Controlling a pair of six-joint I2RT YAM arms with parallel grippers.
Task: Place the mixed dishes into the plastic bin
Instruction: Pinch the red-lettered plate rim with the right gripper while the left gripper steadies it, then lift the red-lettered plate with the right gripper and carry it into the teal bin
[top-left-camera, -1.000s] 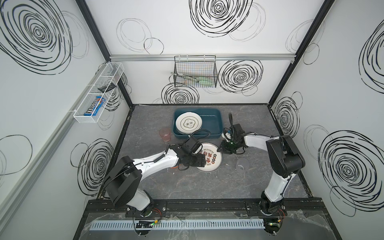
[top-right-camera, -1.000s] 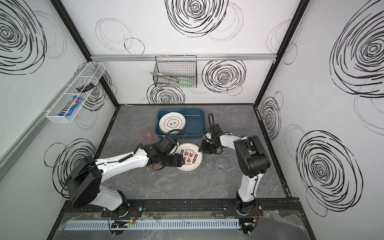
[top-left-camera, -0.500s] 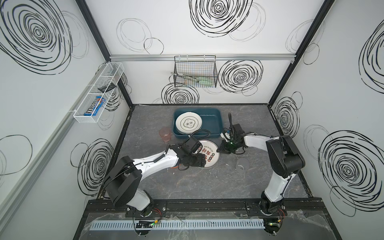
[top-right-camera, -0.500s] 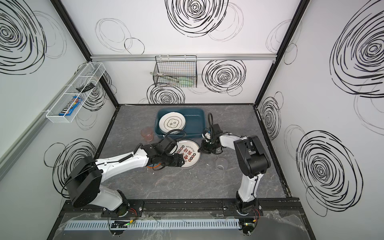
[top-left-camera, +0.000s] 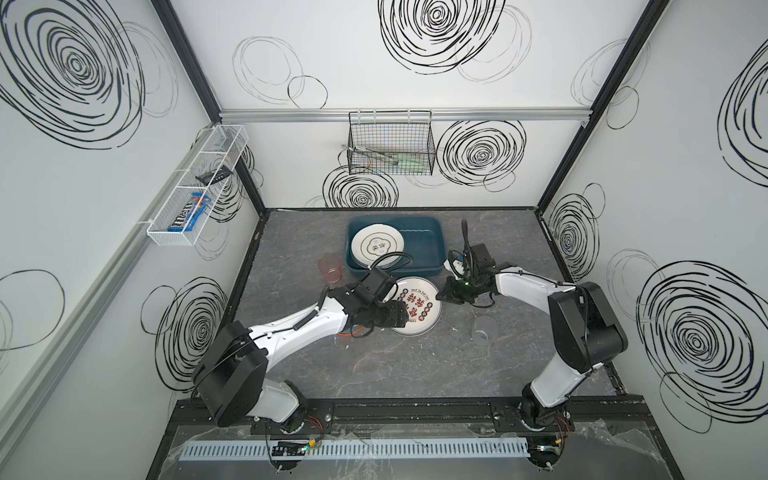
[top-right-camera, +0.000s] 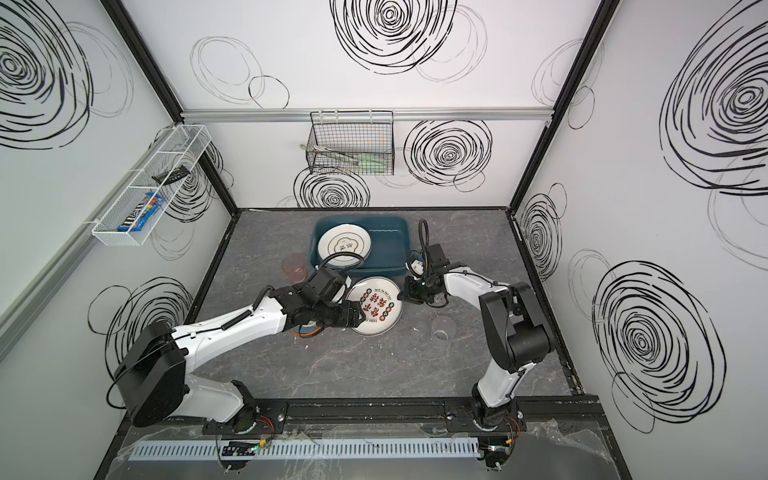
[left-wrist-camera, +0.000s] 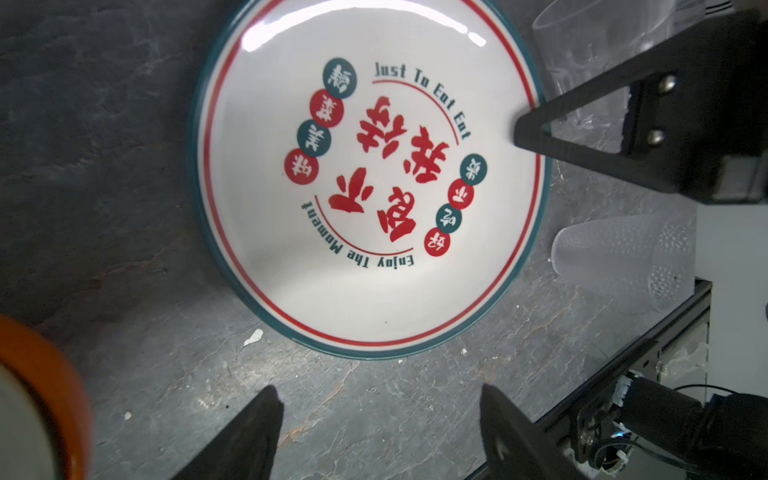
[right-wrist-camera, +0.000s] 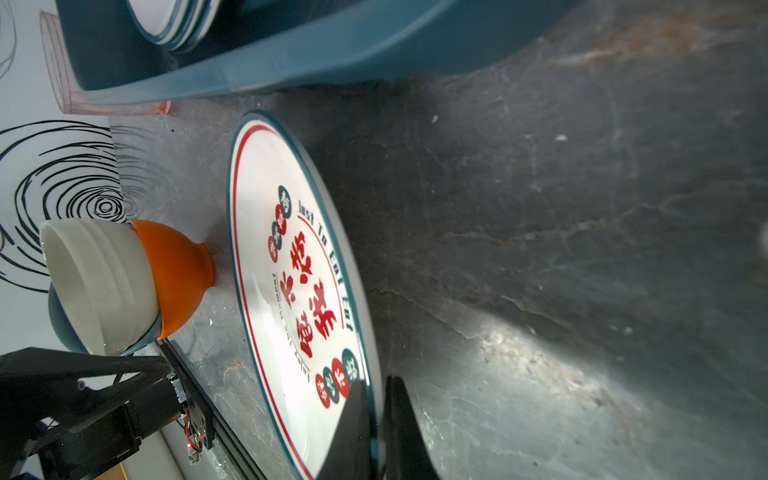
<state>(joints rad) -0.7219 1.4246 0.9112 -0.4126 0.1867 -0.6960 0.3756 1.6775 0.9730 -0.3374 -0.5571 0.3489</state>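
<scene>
A white plate (top-left-camera: 417, 305) (top-right-camera: 376, 305) with red characters is held tilted, its right side off the table, in front of the dark teal plastic bin (top-left-camera: 419, 245) (top-right-camera: 386, 245). My right gripper (top-left-camera: 441, 296) (right-wrist-camera: 374, 386) is shut on the right rim of that plate (right-wrist-camera: 299, 291). My left gripper (top-left-camera: 400, 314) (left-wrist-camera: 378, 399) stands open at the left edge of the plate (left-wrist-camera: 370, 178), holding nothing. Another plate (top-left-camera: 376, 245) (top-right-camera: 343, 245) leans inside the bin. Nested bowls (right-wrist-camera: 124, 286) (top-right-camera: 309, 330) sit mostly hidden under my left arm.
A pink tumbler (top-left-camera: 330, 268) (top-right-camera: 296, 268) stands left of the bin. A clear tumbler (top-left-camera: 484, 330) (left-wrist-camera: 623, 262) stands right of the plate. Another see-through glass (left-wrist-camera: 590, 50) shows behind my right gripper. A black wire basket (top-left-camera: 390, 149) and a white mesh shelf (top-left-camera: 195, 187) hang on the walls.
My right gripper's jaws have closed on the plate's rim, and the plate has shifted slightly toward the bin. The left arm has moved up and back a little, still open.
</scene>
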